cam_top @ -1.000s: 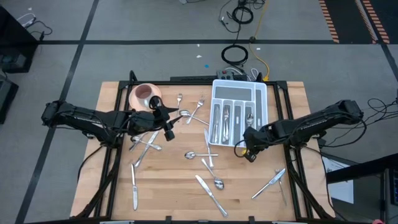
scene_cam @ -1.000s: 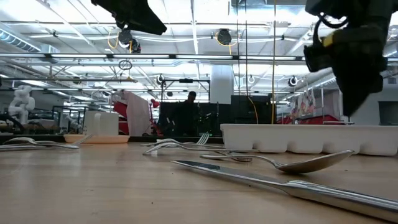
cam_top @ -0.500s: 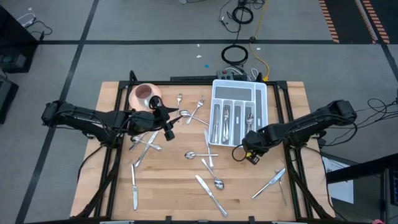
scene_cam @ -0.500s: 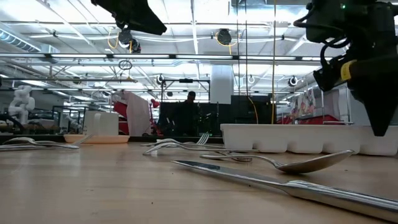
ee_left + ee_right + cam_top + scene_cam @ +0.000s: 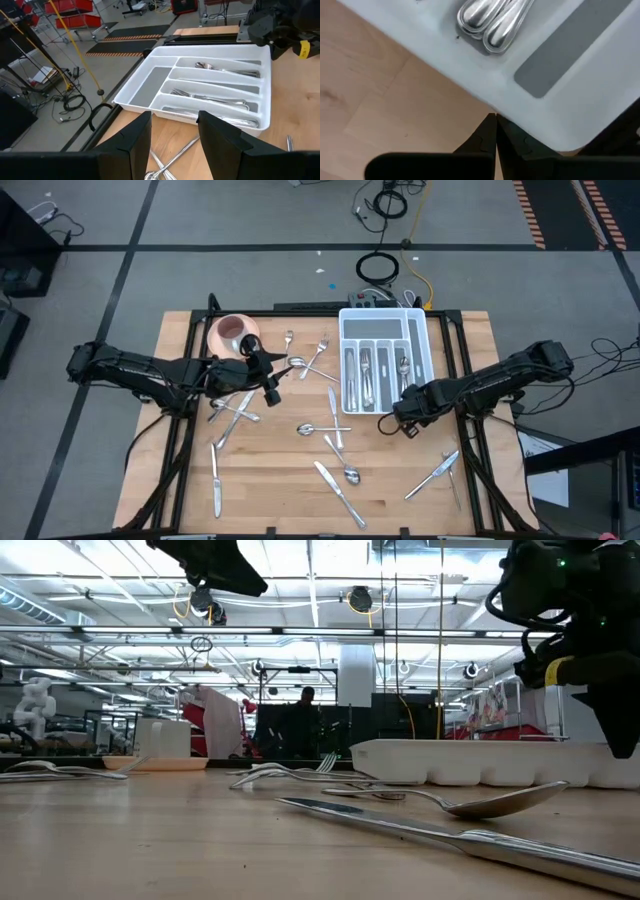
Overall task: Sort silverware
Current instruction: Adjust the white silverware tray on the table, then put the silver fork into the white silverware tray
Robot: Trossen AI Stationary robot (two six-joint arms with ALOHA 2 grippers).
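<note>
The silverware lies scattered on the wooden table: forks (image 5: 316, 360), a spoon (image 5: 308, 428), a knife (image 5: 340, 493) and more (image 5: 434, 476). Several pieces (image 5: 366, 375) lie in the white tray (image 5: 384, 330) at the far right. My right gripper (image 5: 408, 416) is shut and points down at the tray's near right corner. It also shows in its own wrist view (image 5: 494, 120) and in the low view (image 5: 620, 715). My left gripper (image 5: 175, 137) hangs open above the table's left half, with nothing between its fingers. My right gripper touches the outer side of the tray's near rim (image 5: 485, 102), close to the near right corner, with its shut fingertips (image 5: 490, 125). The fingers come from above and point down. The tray stays flat on the table.
A pink bowl (image 5: 232, 332) stands at the far left. Knives and forks (image 5: 236, 410) lie under and beside the left arm, and one knife (image 5: 215, 482) lies near the front left. Bare wood shows between the tray and the front edge.
My right gripper has sunk and tipped from slanting to pointing straight down, staying shut at the tray's near right corner. The tray has turned a little on the table: its near end has swung toward the right edge, its far end toward the left.
</note>
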